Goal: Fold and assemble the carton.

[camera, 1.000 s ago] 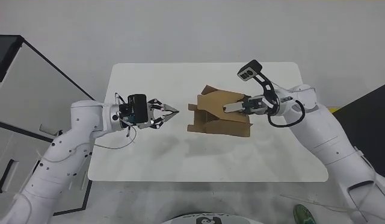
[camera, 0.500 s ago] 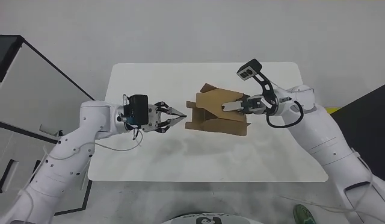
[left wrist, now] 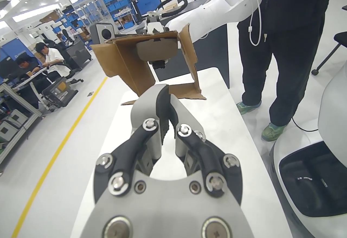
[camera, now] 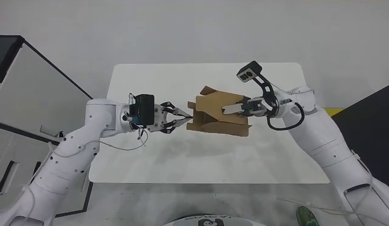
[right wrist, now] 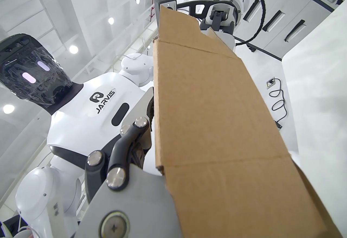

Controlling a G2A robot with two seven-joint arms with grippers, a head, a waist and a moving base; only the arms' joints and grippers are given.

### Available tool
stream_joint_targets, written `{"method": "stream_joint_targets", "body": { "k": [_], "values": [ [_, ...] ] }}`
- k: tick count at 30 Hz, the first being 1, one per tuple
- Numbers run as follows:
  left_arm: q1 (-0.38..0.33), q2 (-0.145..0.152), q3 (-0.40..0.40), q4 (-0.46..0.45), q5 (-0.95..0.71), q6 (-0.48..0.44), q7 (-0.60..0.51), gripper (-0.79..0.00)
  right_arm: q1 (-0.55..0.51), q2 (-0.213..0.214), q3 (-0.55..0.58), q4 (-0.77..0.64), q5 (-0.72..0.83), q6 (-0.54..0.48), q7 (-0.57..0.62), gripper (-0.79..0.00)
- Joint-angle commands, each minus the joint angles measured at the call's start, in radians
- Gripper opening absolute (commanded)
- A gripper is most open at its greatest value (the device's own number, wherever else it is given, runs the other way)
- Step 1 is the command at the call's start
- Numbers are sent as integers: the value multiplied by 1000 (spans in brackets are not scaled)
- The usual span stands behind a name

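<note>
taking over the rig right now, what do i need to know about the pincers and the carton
Pincers: left pincer shut and empty, its tip at the open flap end of the carton; contact unclear. The right pincer is shut on the carton's top panel, one finger inside.
Things: carton over the middle of the table.
Done: carton opened into a rough tube.
Left: fold the end flaps in and finish assembly.

Brown cardboard carton (camera: 217,112), half-opened, flaps loose, tilted, held in the air above table (camera: 182,159) centre.
</note>
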Motion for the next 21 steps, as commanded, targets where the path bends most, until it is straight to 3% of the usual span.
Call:
{"method": "stream_joint_targets", "body": {
  "k": [1, 21],
  "values": [
    [-3, -1, 0, 1, 2, 0, 5, -785, -2, -3, 2, 1, -2, 3, 3, -785],
    [-9, -7, 2, 3, 10, 0, 16, -785, -10, -32, 33, 12, -23, 23, 23, -785]
  ]
}}
